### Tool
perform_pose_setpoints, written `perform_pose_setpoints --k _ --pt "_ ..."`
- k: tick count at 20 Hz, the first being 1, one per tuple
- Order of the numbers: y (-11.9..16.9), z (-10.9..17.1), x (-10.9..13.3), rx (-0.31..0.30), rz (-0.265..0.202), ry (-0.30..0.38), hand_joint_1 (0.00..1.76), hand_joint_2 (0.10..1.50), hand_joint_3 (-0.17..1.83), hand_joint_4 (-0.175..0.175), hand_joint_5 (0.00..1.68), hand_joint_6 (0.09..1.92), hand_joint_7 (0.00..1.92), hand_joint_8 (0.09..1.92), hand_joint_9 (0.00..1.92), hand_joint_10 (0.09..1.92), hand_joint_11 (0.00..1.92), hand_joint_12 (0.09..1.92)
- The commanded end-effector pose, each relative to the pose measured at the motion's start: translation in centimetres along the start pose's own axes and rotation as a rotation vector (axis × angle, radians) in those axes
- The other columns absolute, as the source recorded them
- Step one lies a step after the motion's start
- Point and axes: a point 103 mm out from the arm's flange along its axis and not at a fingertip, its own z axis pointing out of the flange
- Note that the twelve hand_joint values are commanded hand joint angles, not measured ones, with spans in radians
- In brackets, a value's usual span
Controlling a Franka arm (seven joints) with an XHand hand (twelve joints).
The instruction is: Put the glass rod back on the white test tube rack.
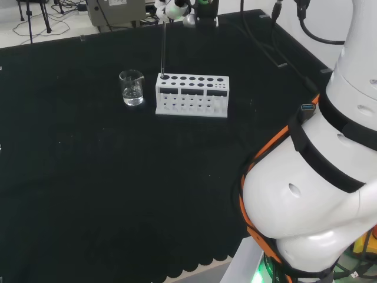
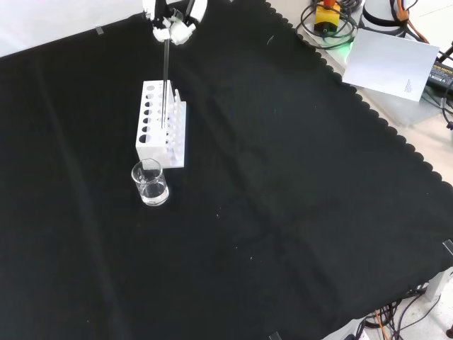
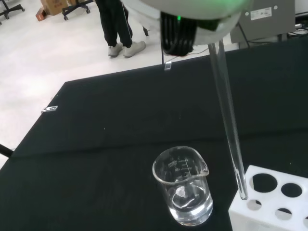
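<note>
The white test tube rack [image 1: 191,94] [image 2: 161,124] [image 3: 269,204] stands on the black cloth, with rows of round holes in its top. A clear glass rod [image 1: 163,50] [image 2: 165,78] [image 3: 227,115] hangs nearly upright from the hand [image 1: 177,8] [image 2: 173,20] [image 3: 192,17], whose fingers pinch its upper end. The rod's lower tip is at the corner hole at the rack's end nearest the beaker. In the wrist view the tip sits right at the rack's top surface. I cannot tell how far it reaches into the hole.
A small glass beaker [image 1: 131,87] [image 2: 150,183] [image 3: 184,188] holding a little clear liquid stands close beside the rack's end. The arm's white links [image 1: 318,177] are at the head view's right. White paper [image 2: 393,62] and cables lie past the cloth's scalloped edge.
</note>
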Motion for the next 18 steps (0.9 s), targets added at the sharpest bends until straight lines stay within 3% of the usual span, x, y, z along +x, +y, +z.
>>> perform_pose_setpoints --k 1,18 --pt "0.4 1.0 -0.3 0.014 0.004 0.004 1.31 0.75 0.54 -0.175 1.24 0.37 1.25 0.96 1.78 0.74 1.41 1.06" --pt "1.6 1.4 -1.2 0.021 0.013 0.019 1.31 0.75 0.54 -0.175 1.24 0.37 1.25 0.96 1.78 0.74 1.40 1.05"
